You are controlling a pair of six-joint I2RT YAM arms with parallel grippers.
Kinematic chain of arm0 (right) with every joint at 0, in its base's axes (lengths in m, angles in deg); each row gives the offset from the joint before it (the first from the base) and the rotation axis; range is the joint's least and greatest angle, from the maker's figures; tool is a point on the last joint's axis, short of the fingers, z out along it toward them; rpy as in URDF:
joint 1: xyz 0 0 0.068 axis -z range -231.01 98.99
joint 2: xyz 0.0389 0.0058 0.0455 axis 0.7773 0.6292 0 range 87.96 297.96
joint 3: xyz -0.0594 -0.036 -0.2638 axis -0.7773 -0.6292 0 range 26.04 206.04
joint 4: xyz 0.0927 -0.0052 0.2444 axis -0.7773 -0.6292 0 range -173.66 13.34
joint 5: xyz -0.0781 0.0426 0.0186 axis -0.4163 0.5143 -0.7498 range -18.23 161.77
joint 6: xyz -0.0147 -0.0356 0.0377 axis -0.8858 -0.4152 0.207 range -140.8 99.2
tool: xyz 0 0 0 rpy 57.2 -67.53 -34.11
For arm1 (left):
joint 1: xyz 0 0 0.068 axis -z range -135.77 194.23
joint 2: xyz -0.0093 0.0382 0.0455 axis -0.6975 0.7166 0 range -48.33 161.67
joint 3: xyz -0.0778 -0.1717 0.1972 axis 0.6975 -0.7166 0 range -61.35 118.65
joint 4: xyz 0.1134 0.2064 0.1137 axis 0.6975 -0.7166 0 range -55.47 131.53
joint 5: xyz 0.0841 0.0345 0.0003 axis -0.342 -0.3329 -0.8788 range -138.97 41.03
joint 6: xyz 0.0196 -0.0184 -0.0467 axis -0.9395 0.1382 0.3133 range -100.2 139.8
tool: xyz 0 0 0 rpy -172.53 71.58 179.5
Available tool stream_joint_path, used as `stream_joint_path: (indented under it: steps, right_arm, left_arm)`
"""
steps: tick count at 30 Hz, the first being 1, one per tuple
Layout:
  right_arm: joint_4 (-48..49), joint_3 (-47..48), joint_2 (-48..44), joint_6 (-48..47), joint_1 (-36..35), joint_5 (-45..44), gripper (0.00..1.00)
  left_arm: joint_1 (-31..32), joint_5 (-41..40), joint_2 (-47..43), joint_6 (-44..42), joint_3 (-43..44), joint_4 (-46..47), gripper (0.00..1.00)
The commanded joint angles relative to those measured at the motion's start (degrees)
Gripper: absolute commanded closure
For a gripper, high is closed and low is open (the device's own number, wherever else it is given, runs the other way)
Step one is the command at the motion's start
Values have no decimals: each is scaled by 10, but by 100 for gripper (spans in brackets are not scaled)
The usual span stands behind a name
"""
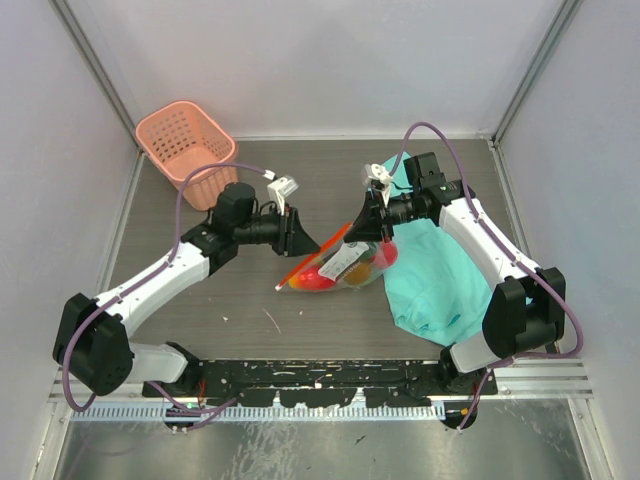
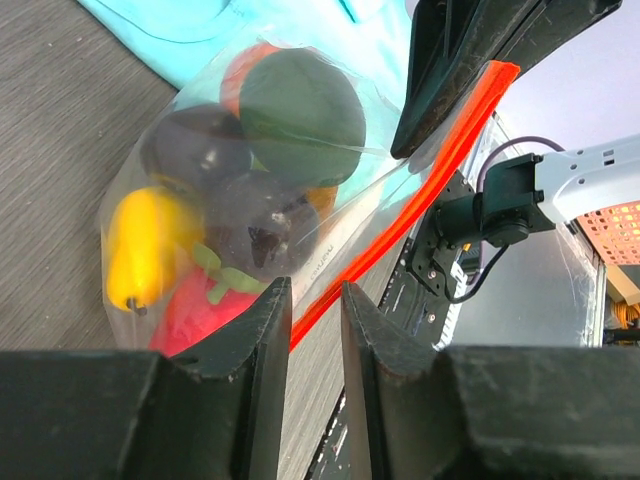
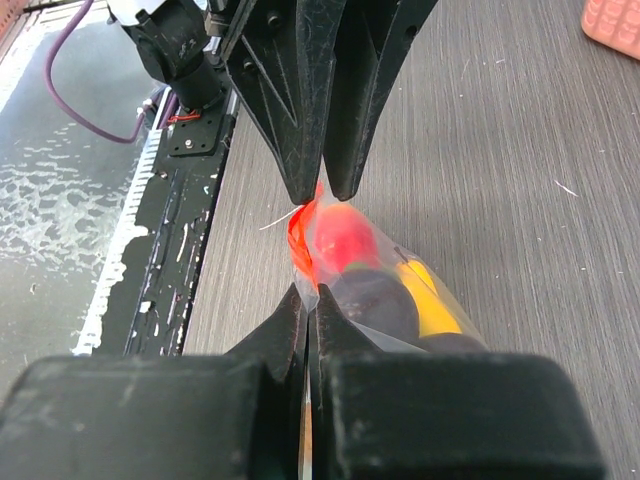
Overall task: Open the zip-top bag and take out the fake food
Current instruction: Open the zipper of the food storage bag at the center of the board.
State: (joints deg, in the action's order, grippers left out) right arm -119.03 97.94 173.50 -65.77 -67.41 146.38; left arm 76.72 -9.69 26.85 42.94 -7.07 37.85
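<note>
**Right gripper pinching the bag's zip edge, food inside**

Far left at the back stands a pink basket, well away from the action. The left arm reaches from its base across the grey table towards the middle. The left gripper has its fingers drawn almost together, and the red-orange zip strip runs down into the thin gap between them. From the right wrist camera, those two fingertips look still a little apart at the strip's bunched end.

The zip-top bag sits in the middle of the table between the two grippers. Its strip slants from up near the right gripper down towards the near left. I can't make out whether its belly rests on the table or hangs a little clear.

The fake food is all inside the clear plastic, packed close together. The left wrist camera shows a yellow piece and a red one with a green stalk. A couple of dark purple lumps and a dark green ball are in there too.

The right gripper comes in from the other side, just beside the left one. Its fingers are pressed tight together on the bag's top edge, with the plastic caught between them. Behind it the right arm bends back to its base. A teal cloth lies crumpled beneath that arm, and the bag's right end overlaps the cloth's near edge.
</note>
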Motion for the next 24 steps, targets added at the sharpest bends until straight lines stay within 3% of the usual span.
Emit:
stream_joint_path:
  steps: [1,11,16,20,22,24]
  right_arm:
    - [-2,27,0,-9,-6,4,99]
    - [-2,27,4,-9,-13,0,99]
    - [-2,27,3,-11,-14,-2,99]
    - [-2,27,4,-10,-16,-2,99]
    - [-3,27,4,-10,-16,-2,99]
    - [-3,27,4,-10,-16,-2,99]
  left_arm:
    - [7,3,-7,-10,9,19,71]
    - [46,-42,2,-42,27,-12,55]
    - [60,-109,-11,-59,30,-30,58]
    - [66,-156,-15,-76,33,-49,72]
    - [66,-148,-16,-79,30,-47,71]
    - [66,-129,-20,-76,25,-38,63]
